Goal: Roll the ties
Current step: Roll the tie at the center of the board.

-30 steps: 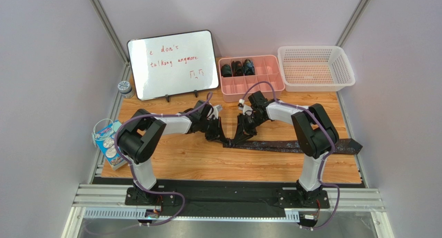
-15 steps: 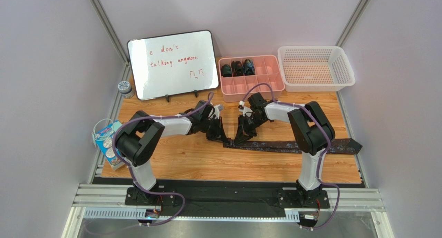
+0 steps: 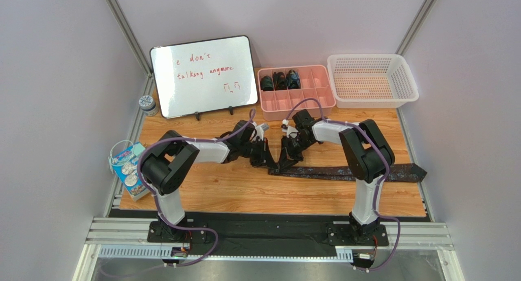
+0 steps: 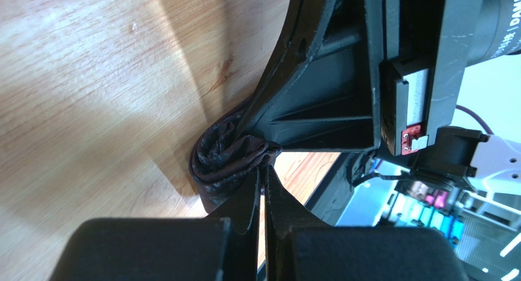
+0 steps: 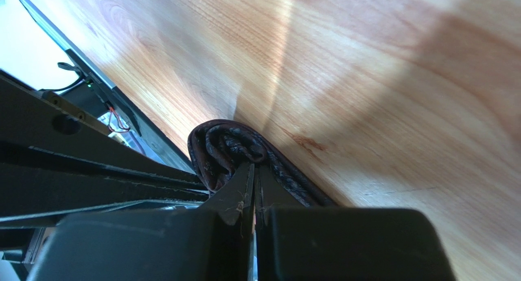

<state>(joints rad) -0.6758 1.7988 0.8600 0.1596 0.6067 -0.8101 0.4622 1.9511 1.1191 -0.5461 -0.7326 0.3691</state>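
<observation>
**Tie, one end rolled**

Left gripper: jaws pressed together on the tie's small rolled left end, mid-way across the table. Right gripper: jaws likewise clamped on that roll. Remainder lay flat, stretching right.

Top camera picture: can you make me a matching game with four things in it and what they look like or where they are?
Things:
1. whiteboard
2. pink tray
3. white basket
4. long tie

Clues:
A. sits at the back right
B. has red writing on it
C. holds three dark rolls
D. lies stretched out long and flat

Pairs: 1-B, 2-C, 3-A, 4-D
</observation>
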